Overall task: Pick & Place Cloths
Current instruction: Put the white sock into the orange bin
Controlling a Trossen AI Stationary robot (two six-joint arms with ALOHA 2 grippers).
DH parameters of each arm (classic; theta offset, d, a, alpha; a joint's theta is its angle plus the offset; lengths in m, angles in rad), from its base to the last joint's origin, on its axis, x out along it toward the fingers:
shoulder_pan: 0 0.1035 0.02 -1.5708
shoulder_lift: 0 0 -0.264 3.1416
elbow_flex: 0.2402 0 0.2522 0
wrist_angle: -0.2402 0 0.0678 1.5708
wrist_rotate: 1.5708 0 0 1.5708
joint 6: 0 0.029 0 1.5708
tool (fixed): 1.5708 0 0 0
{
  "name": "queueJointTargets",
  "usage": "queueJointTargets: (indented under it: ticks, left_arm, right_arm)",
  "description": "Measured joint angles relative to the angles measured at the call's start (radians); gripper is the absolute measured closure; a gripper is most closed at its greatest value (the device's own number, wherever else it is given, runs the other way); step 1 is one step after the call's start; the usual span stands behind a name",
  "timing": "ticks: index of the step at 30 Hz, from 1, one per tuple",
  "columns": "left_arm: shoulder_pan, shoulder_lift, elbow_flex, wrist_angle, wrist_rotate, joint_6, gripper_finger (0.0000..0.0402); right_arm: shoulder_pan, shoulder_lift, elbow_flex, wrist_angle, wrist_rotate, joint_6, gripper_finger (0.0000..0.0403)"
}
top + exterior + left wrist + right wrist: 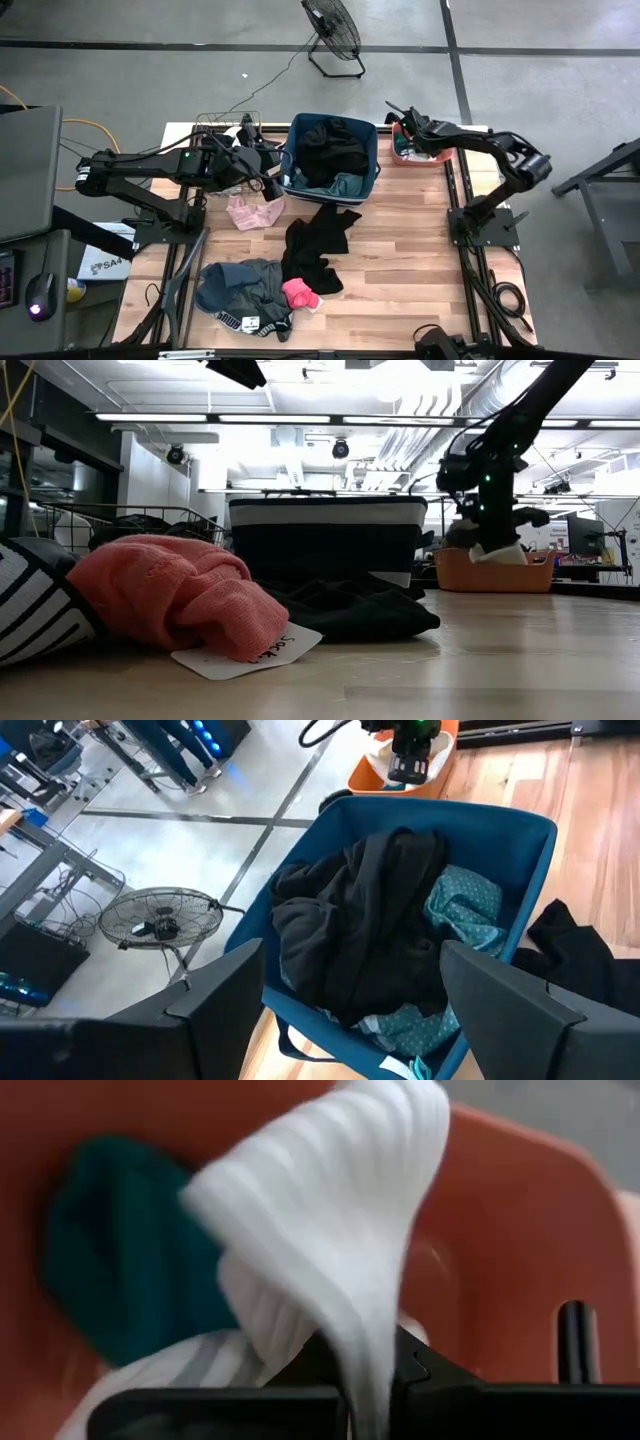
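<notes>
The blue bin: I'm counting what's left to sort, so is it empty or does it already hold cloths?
It holds cloths. The blue bin has a black garment heaped inside over a teal piece.

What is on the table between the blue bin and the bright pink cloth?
A black cloth lies spread between the blue bin and the bright pink cloth, seen in the high view.

high: overhead | low: tabletop level | wrists: close | shared: blue bin (372,150)
</notes>
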Motion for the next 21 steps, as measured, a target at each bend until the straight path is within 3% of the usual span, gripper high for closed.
queueJointTargets:
  ticks: [8, 15, 21]
  left_arm:
    - [0.0, 0.0, 0.0, -0.001, 0.0, 0.0, 0.0108]
    - [0.0, 0.0, 0.0, -0.002, 0.0, 0.0, 0.0108]
    - [0.0, 0.0, 0.0, -0.002, 0.0, -0.001, 0.0108]
  right_arm:
    - [-0.003, -0.009, 0.005, 0.032, 0.005, -0.004, 0.0362]
    - [-0.003, -0.093, 0.005, 0.034, 0.055, -0.008, 0.0262]
    - [-0.003, -0.199, 0.005, 0.027, 0.015, -0.015, 0.0173]
